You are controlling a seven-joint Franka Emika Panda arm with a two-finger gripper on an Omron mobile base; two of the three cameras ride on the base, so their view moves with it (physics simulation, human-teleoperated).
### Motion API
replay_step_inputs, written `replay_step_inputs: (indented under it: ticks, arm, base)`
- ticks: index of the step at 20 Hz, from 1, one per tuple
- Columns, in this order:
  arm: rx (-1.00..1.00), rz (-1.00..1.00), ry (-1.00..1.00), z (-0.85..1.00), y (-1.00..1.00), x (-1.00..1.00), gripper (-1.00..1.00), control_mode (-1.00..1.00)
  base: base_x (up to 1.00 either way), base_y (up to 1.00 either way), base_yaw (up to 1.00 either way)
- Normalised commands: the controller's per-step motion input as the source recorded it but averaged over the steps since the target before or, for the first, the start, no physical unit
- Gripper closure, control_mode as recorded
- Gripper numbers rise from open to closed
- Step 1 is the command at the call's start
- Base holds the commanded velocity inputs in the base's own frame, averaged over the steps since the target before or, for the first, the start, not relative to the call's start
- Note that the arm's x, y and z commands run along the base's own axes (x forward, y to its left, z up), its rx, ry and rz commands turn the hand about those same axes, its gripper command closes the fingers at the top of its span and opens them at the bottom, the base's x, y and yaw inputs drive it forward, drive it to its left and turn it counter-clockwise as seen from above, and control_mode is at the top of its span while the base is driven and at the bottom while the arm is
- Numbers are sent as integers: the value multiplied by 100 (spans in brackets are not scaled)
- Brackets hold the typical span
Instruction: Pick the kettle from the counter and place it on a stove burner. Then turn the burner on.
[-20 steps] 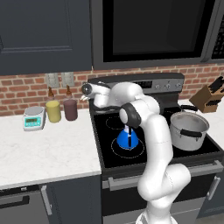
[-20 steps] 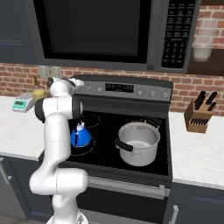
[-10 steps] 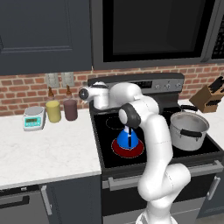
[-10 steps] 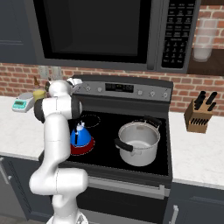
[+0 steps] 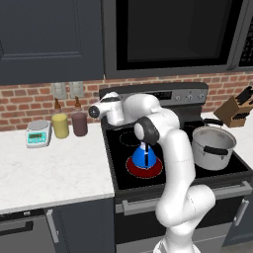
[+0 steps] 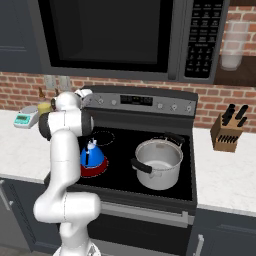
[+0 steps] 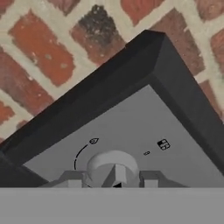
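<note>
While the kettle (image 5: 146, 156) sits on the glowing red burner (image 5: 145, 168), my gripper (image 7: 114, 180) brackets the knob (image 7: 113, 165) — partly open jaws either side; whether they pinch it I cannot tell.

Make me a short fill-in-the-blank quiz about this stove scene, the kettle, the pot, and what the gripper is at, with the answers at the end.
1. The blue kettle sits on a stove burner that glows ____.
2. The silver pot stands on the stove to the ____ of the kettle, seen from the robot.
3. In the hand view the gripper sits at a grey ____ on the control panel.
4. The knife block stands against a ____ wall.

Missing words: red; right; knob; brick
</note>
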Motion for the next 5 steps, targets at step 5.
replay_step_inputs:
  ticks: [5]
  arm:
    - [-1,0,1,0,2,0,100,-100]
  base:
    - [0,0,0]
